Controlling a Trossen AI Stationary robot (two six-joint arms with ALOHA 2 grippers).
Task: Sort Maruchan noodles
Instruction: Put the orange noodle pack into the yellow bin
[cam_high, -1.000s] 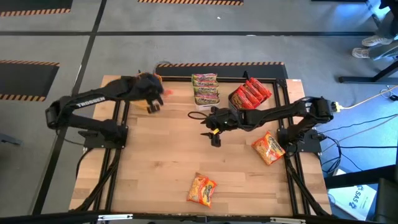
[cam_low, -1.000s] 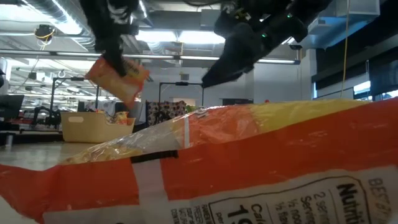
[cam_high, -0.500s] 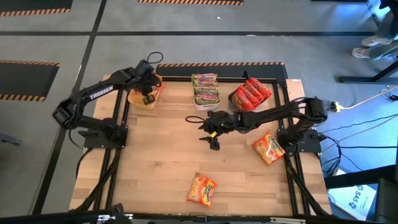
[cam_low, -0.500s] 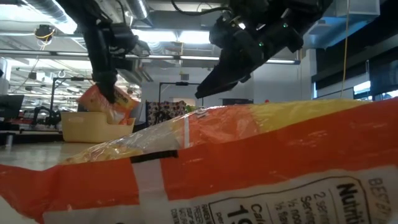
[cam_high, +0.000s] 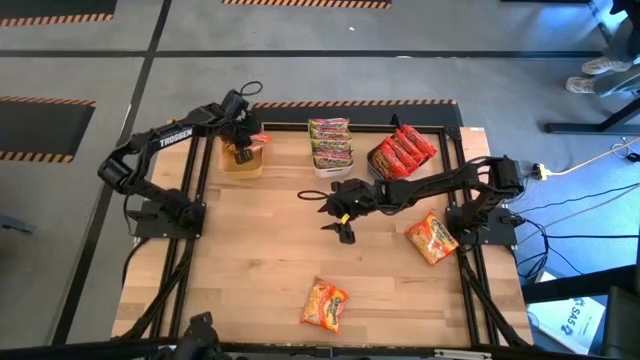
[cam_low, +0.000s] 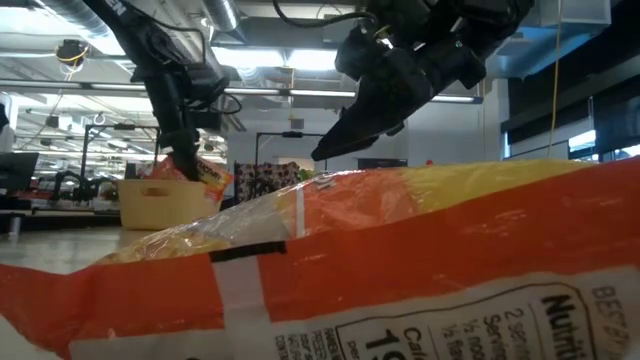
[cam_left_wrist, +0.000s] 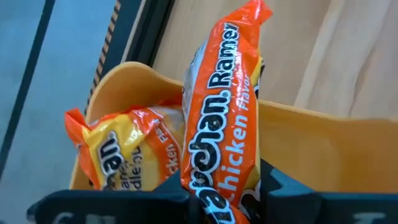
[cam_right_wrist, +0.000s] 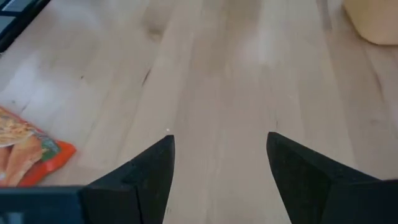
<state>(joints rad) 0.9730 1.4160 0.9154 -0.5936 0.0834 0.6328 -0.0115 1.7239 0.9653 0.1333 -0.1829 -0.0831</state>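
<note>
My left gripper is shut on an orange Maruchan chicken packet over the yellow bin at the table's far left. A second orange packet lies inside that bin. My right gripper hovers open above the table's middle, touching nothing. Two more orange packets lie flat on the wood, one near the near edge and one at the right. Green-pink packets are stacked at the far edge, with red ones beside them. My left gripper pinches the orange packet near one end between its two fingers, coming from above and pointing down. The packet sticks out sideways from the fingers, tilted, and its lower part crosses the yellow bin's rim. Whether it touches the rim, I cannot tell.
An orange packet fills the low view's foreground, right in front of that camera. The black table frame runs along the left and right sides. Bare wood lies between the grippers and the near edge.
My left gripper has carried the orange packet toward the far edge and down, from well above the yellow bin to its rim, staying shut on it. The right gripper has drifted slightly toward the near edge and stayed open.
</note>
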